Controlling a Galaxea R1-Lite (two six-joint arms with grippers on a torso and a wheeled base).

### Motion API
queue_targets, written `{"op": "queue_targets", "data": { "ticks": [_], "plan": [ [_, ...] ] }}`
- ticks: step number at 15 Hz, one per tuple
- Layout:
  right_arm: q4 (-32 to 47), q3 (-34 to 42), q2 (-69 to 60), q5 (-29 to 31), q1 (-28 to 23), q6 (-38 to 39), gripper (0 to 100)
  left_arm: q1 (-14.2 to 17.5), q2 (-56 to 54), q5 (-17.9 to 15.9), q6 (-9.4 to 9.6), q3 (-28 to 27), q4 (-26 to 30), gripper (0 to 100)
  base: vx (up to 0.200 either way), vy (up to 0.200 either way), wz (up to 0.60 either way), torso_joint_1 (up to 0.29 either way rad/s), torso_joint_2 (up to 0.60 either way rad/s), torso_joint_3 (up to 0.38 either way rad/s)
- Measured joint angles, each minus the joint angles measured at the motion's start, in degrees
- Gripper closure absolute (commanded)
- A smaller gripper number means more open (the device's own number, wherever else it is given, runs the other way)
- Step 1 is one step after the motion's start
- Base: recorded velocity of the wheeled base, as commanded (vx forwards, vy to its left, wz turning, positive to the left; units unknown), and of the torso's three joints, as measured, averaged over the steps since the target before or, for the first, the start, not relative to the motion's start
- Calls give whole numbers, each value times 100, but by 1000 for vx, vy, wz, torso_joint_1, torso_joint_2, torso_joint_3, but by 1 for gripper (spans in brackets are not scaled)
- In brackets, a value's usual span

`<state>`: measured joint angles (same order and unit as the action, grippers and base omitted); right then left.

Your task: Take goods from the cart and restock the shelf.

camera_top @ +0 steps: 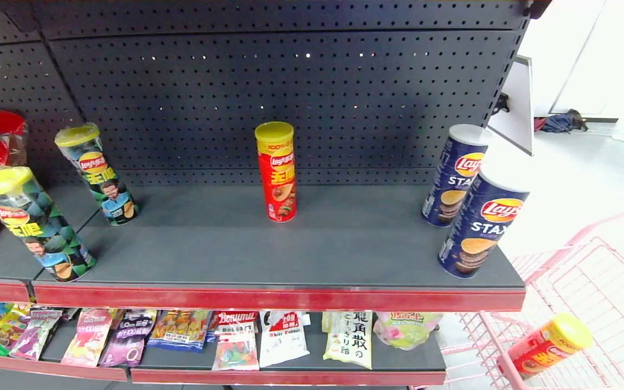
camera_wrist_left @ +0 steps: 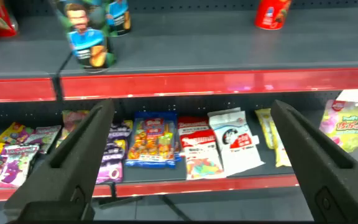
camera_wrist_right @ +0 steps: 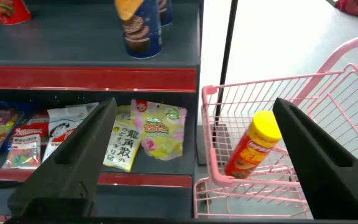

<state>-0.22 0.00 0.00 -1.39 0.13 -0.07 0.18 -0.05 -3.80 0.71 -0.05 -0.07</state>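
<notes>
Head view: the shelf [camera_top: 290, 244] holds one red can [camera_top: 275, 170] at its middle, while a matching cart can [camera_top: 547, 344] leans in the near corner of the pink cart [camera_top: 588, 281].

Left wrist view: the left gripper [camera_wrist_left: 190, 111] is spread wide and empty, facing the snack bags [camera_wrist_left: 185, 146] on the lower shelf.

Right wrist view: the right gripper [camera_wrist_right: 194, 106] is also wide and empty, with the cart can beyond it. The pick looks not yet made. Next, the right gripper likely has to lower around that can.
</notes>
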Motion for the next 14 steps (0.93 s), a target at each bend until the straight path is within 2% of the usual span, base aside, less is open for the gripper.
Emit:
{"op": "queue_targets", "data": {
  "ticks": [1, 3, 14],
  "plan": [
    [-2, 0, 0, 0, 0, 0, 0, 0, 0, 1, 5, 2, 2, 0, 0, -200, 0, 2, -2, -2],
    [-2, 0, 0, 0, 0, 0, 0, 0, 0, 1, -2, 5, 2, 0, 0, 0, 0, 0, 0, 0],
    [1, 0, 0, 0, 0, 2, 0, 0, 0, 1, -17, 5, 0, 0, 0, 0, -600, 1, 4, 4]
  ]
}}
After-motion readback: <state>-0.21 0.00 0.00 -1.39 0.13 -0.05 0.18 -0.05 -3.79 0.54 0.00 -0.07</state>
